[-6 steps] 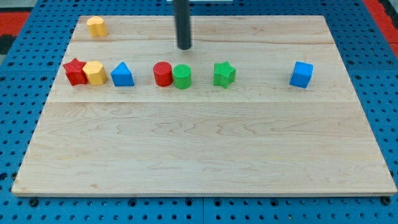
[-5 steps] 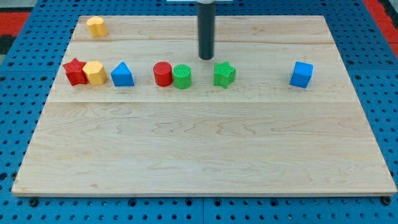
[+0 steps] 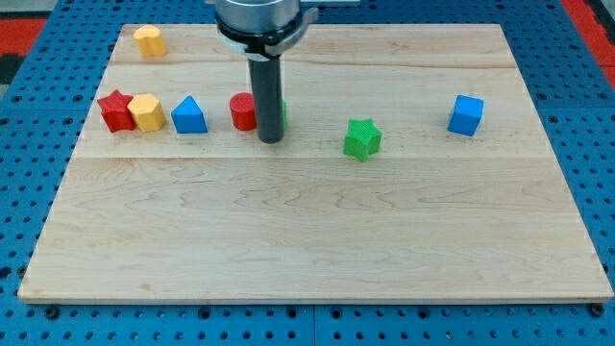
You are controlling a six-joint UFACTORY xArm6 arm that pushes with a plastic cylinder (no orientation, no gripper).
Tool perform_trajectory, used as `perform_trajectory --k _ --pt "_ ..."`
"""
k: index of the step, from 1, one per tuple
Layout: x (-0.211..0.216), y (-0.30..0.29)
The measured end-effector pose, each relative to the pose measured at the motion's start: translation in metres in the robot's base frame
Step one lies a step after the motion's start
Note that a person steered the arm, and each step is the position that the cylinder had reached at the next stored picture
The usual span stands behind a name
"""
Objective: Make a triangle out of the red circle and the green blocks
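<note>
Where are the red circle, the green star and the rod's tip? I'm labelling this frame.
red circle (image 3: pixel 242 111): camera view, its visible left side beside the rod.
green star (image 3: pixel 362 139): camera view, middle of its top face.
my tip (image 3: pixel 270 141): camera view, the rod's very end, just below the red circle.

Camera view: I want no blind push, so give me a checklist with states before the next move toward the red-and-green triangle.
1. My tip visible: ok, at the rod's lower end, just below the red and green pair.
2. Red circle block in view: ok, left of the rod.
3. Green round block fully in view: not ok, only a sliver shows behind the rod.
4. Red and green round blocks touching: cannot tell, the rod covers the seam.
5. Green star block apart from the pair: ok, to the view's right and lower.
6. Blue triangle block away from the tip: ok.
</note>
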State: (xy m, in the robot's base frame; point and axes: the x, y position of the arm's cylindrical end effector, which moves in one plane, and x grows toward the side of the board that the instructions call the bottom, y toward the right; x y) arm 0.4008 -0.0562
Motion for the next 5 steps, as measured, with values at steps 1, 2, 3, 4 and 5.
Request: perform_trajectory --k 1,2,3,4,5 --pt "-0.049 0.0" --pt "-0.088 0.002" --pt "-0.119 0.012" --pt "-0.154 0.02" --pt "-0.146 0.024"
